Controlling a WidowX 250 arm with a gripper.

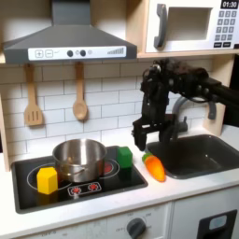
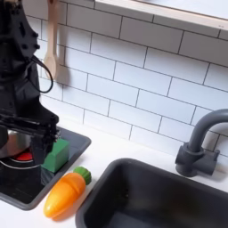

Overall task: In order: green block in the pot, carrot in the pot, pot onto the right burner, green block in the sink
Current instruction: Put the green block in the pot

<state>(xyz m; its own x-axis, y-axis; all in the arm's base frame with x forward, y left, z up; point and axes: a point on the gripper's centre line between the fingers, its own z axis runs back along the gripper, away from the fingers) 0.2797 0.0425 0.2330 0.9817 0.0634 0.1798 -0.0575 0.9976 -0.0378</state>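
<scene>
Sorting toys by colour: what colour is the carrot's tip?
Green, clearest in the second exterior view on the carrot.

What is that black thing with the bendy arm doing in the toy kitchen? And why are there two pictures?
The black thing is a robot arm. At its end is a pincer for grabbing things. Right now it holds nothing and hangs in the air near the green block.

Two cameras took the pictures at the same moment. The first exterior view looks at the whole kitchen from the front. The second exterior view is close up, by the sink.

On the black cooktop stand a shiny pot, a yellow block and the green block. An orange carrot lies on the counter between cooktop and sink. A wooden spatula and a wooden spoon hang on the wall.
</scene>
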